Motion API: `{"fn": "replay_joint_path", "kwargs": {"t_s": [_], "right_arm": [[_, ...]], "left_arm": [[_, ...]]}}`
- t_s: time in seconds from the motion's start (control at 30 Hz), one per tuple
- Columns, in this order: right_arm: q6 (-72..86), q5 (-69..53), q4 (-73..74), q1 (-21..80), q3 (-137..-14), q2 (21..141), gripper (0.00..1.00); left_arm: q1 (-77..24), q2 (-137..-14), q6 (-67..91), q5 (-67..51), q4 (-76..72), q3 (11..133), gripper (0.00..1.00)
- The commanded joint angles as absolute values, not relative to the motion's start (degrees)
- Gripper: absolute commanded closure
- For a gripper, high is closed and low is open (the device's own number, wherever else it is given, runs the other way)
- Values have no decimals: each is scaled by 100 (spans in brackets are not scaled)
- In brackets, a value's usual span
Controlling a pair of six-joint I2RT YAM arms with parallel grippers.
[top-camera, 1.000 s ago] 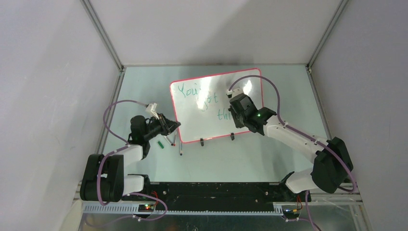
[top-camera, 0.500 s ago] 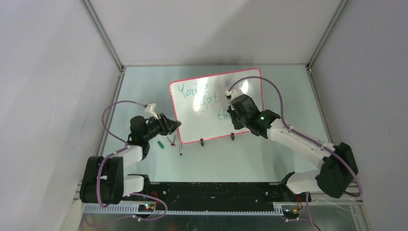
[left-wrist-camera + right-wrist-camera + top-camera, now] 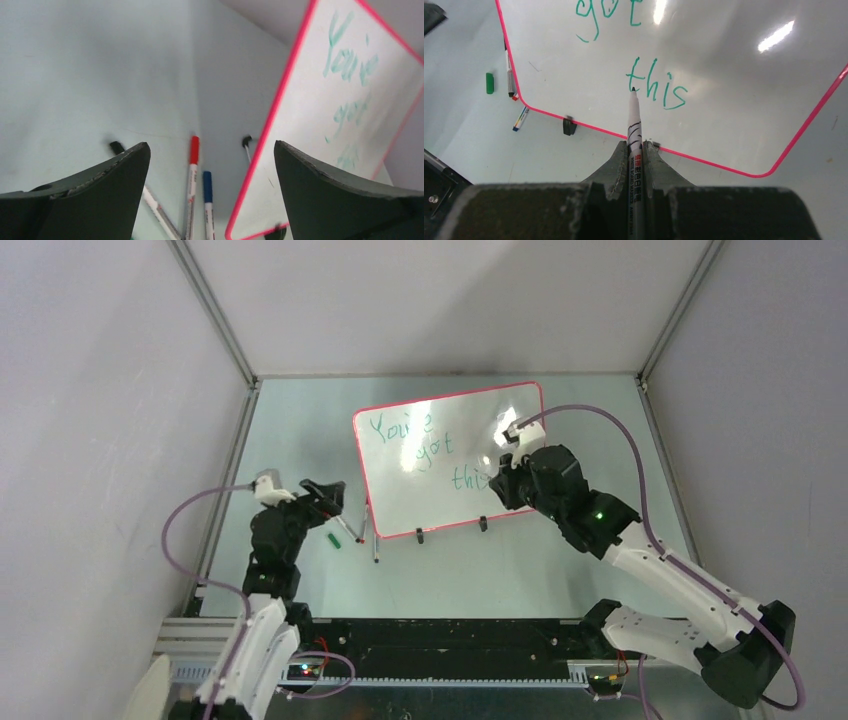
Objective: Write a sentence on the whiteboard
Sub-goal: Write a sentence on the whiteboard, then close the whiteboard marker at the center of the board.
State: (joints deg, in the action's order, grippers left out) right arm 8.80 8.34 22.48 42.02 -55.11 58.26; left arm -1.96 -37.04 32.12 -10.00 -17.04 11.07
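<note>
- The whiteboard [image 3: 405, 495] sits in the middle of the table [image 3: 300, 420], bearing the sentence [image 3: 430, 448].
- The right hand [image 3: 635, 150] is clamped on a marker [image 3: 633, 120], its tip beside "this".
- The left hand [image 3: 211, 146] is spread apart above loose pens [image 3: 193, 170].

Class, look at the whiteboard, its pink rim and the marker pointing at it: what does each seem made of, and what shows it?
The whiteboard: smooth, glossy coated sheet, core unclear; lamps reflect brightly in it. The rim: thin pink-red edging, probably plastic; even colour, rounded corners. The marker: white barrel, likely plastic, slightly shiny, with black printing.
</note>
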Motion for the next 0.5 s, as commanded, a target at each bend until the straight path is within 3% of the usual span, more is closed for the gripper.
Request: {"fn": "replay_joint_path", "kwargs": {"t_s": [0.0,0.07,0.17,0.3,0.47], "right_arm": [[991,508,1851,4173,-5373,5622,100],[1021,425,1760,4159,-5316,5551,100],[1051,343,1733,4135,-5295,5479,100],[1093,319,1734,4135,-5241,5345,100],[1121,417,1661,4116,-5123,5051,100]], "left_arm": [[-167,-2525,4172,1229,163,1158,1],[-145,-2104,5030,1741,837,1057,1],[-139,-2020,5440,1668,1667,1247,13],[-140,-2933,5755,1904,3549,2310,19],[-141,-4487,5833,1728,4779,3440,25]]}}
